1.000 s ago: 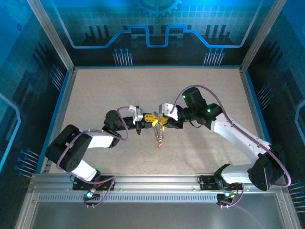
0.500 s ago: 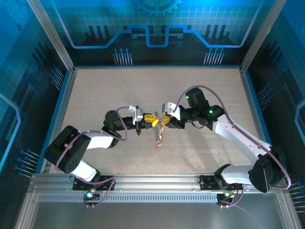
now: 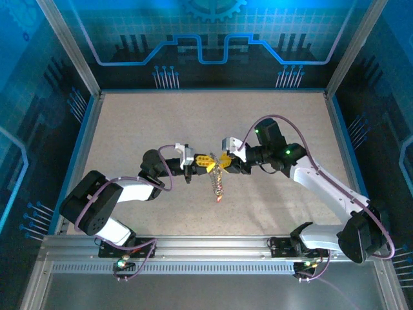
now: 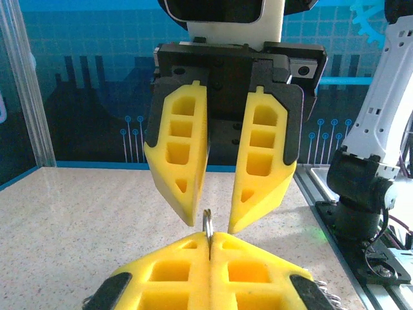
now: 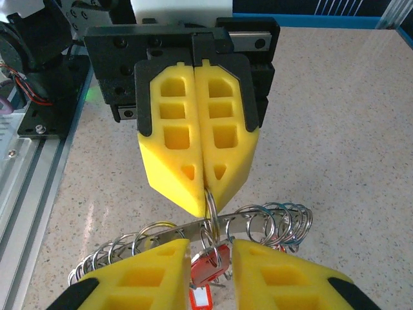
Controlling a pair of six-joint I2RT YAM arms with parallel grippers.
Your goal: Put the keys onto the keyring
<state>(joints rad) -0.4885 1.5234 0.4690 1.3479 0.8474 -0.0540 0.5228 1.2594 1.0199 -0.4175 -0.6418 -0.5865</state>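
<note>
The left claw (image 4: 210, 245) is fully closed, its two yellow pads pressed together on the thin edge of the keyring (image 4: 208, 219). It holds the ring upright in the air above the middle of the surface (image 3: 142, 123), well away from every edge.

From the ring hangs a grey strip (image 5: 187, 226) strung with a bunch of wire loops (image 5: 284, 219), and the keys (image 5: 208, 268) with red heads dangle just under it. Whether the lowest part of the bundle touches the surface cannot be told from above.

The right claw (image 5: 210, 252) faces the left one tip to tip. Its jaws stand apart at a narrow gap, one on each side of the ring and the red heads, and they grip nothing.

The step in hand looks like the mid-air meeting. One arm steadies the ring while the other lines up to work a key onto it or take a second grip. How many keys already sit on the ring is too small to tell.

The next move probably calls for the right claw to close squarely on a key head or on the ring's free side. The left grip must not shift, because the pinch is on a thin edge and a sideways push could twist the ring out of it.
</note>
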